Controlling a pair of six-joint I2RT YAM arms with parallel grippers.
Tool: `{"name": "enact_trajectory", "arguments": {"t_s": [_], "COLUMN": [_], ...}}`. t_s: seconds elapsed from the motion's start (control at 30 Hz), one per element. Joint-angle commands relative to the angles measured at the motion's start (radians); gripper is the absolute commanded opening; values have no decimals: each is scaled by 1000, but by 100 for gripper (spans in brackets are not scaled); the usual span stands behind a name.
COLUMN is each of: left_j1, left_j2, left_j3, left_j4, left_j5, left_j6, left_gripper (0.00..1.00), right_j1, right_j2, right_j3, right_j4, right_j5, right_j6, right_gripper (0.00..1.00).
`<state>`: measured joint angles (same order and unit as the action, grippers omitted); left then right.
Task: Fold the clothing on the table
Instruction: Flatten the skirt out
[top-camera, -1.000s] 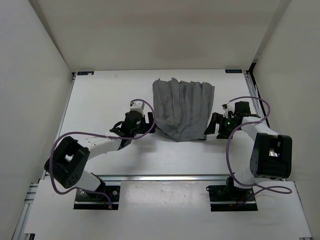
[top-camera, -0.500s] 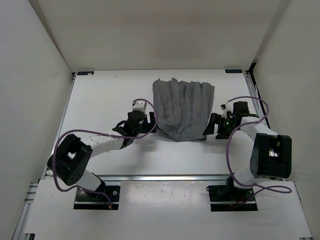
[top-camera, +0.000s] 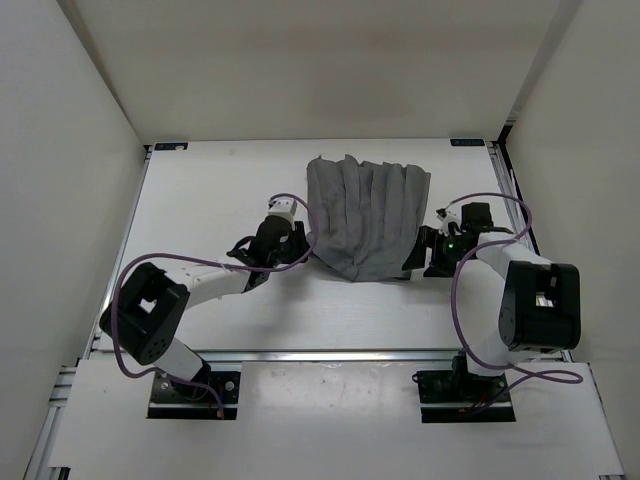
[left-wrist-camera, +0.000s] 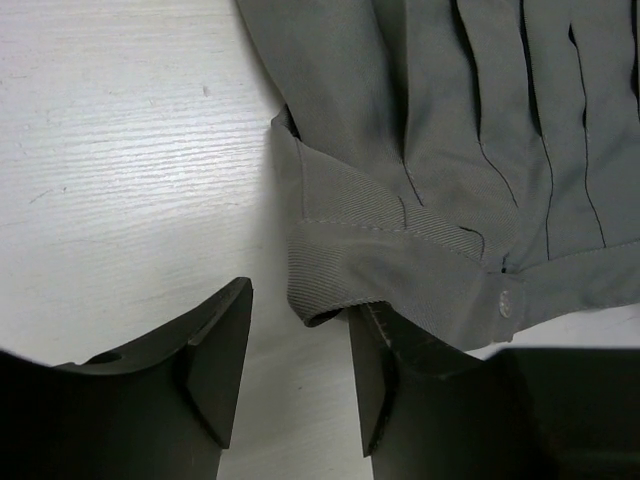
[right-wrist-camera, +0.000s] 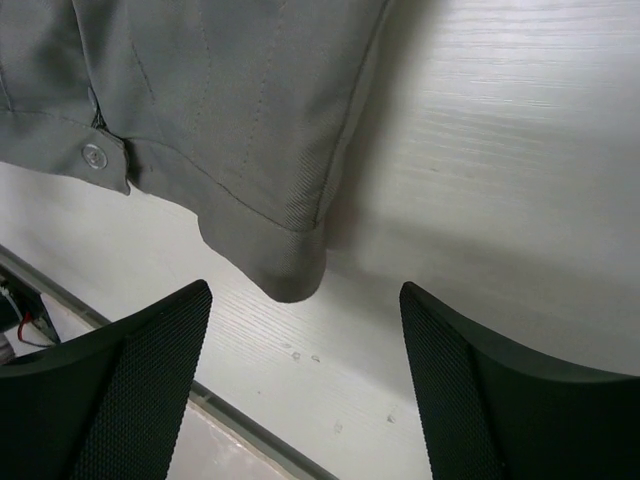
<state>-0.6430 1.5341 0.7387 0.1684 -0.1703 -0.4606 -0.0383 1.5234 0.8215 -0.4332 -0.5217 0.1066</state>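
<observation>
Two near corners look the best holds on the limp, light medium-grey fabric garment (top-camera: 368, 215) spread on the flat white counter (top-camera: 200, 190) (it will sag), left jaws and right jaws both apart, empty.

Both the left arm (top-camera: 205, 282) and the right arm (top-camera: 496, 258) had white links and bulky black joint housings — boxy at the shoulder. A purple cable (top-camera: 454, 292) looped along each. The fingers (right-wrist-camera: 140, 385) were matte black, finely dotted; a green light (top-camera: 449, 243) glowed on the right wrist.
</observation>
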Motion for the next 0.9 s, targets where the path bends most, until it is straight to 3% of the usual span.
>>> {"name": "enact_trajectory", "arguments": {"t_s": [0.0,0.27,0.63,0.7,0.73,0.8,0.83,0.87], "left_j1": [-7,-12,11,26,25,35,43,60], "left_j2": [4,-2,24,37,43,50,50,60], "left_j3": [42,31,44,56,63,70,74,76], "left_j4": [0,2,6,-3,-6,-12,-9,-20], "left_j5": [31,49,84,92,92,91,95,106], "left_j6": [10,-9,2,7,8,13,16,19], "left_gripper": [53,46,49,49,49,48,44,30], "right_j1": [35,31,107,113,115,120,121,126], "right_j2": [27,89,178,198,196,196,195,172], "right_j3": [18,1,76,91,105,122,119,102], "right_j4": [37,83,120,120,120,116,111,108], "right_j5": [-54,-103,-100,-92,-83,-57,-49,-31], "right_j6": [25,47,65,65,65,73,73,71], "right_gripper": [80,71,63,56,43,28,22,10]}}
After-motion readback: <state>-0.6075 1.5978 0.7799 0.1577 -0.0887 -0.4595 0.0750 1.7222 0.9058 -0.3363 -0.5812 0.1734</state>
